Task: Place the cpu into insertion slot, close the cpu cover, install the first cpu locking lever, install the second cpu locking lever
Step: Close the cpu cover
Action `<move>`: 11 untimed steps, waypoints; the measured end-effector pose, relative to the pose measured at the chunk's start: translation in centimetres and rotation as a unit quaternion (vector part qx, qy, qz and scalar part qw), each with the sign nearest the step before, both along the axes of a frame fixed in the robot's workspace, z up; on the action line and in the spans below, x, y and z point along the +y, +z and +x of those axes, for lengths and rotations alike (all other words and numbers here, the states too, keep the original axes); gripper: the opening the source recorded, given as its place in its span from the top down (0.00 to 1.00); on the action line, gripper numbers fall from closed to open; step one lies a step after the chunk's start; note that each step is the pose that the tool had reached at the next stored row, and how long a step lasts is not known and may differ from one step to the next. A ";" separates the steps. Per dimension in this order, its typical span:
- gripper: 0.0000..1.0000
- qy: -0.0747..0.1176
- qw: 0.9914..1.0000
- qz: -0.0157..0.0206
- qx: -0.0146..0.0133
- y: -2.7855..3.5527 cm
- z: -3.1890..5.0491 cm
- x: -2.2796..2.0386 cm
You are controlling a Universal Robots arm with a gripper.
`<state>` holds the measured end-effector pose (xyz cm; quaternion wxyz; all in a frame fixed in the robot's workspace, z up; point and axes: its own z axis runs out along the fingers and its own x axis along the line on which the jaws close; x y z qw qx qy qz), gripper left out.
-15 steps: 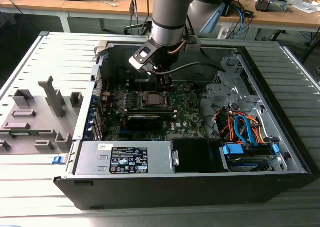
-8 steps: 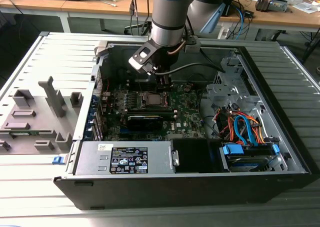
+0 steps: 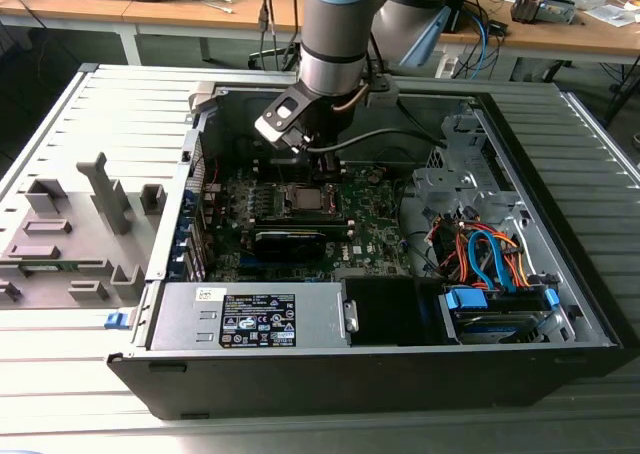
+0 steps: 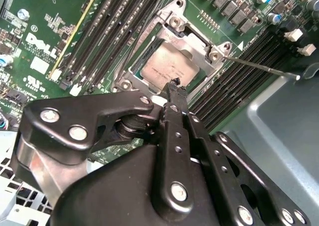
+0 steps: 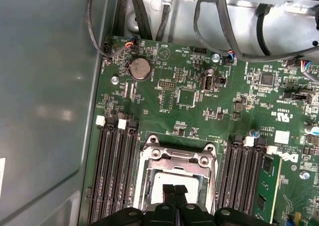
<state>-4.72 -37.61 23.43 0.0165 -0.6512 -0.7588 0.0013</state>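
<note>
Fixture: grey, on the table at the exterior view's left, beside the case.
Case: open on top, with the green board flat inside.
Supply: grey box along the near wall of the case.
Slot: on the board, between banks of memory sockets, directly under the arm.
Cpu: seated in the slot, its dull silver top showing through the cover's cut-out.
Cover: down flat over the cpu, framing it, the near side partly hidden by the gripper in both wrist views.
Lever: thin rod running from the cover's corner out over the memory sockets; whether it is latched, I cannot tell.
Gripper: fingers pressed together, nothing between them, tip just above the cpu's edge.
Cables: blue and orange, at the exterior view's right.
</note>
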 end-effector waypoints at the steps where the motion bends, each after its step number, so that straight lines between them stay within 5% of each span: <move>1: 0.89 0.000 1.000 0.000 0.000 -0.06 -0.15 0.00; 11: 0.89 0.000 1.000 0.000 0.000 -0.94 -0.68 0.00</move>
